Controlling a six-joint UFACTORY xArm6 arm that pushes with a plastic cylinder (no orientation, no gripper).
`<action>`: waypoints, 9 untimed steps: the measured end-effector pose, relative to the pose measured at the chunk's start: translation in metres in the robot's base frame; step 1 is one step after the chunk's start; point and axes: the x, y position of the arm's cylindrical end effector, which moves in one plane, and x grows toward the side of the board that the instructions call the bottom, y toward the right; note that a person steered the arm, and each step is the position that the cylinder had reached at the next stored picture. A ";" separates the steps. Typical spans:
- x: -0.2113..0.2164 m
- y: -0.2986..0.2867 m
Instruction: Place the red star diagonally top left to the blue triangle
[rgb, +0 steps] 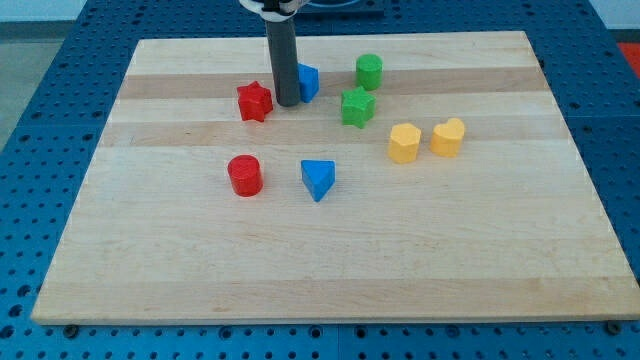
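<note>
The red star (255, 101) lies on the wooden board at the view's upper middle-left. The blue triangle (318, 179) lies below and to the right of it, near the board's centre. My tip (287, 103) is down on the board just right of the red star, between it and a blue block (307, 82) partly hidden behind the rod. The rod rises straight up out of the view's top.
A red cylinder (244, 175) sits left of the blue triangle. A green star (357, 106) and a green cylinder (369, 71) are right of the rod. Two yellow blocks (404, 143) (448, 138) lie further right. The board (150, 260) sits on a blue perforated table.
</note>
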 end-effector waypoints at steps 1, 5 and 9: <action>-0.010 -0.005; -0.030 -0.061; 0.008 -0.071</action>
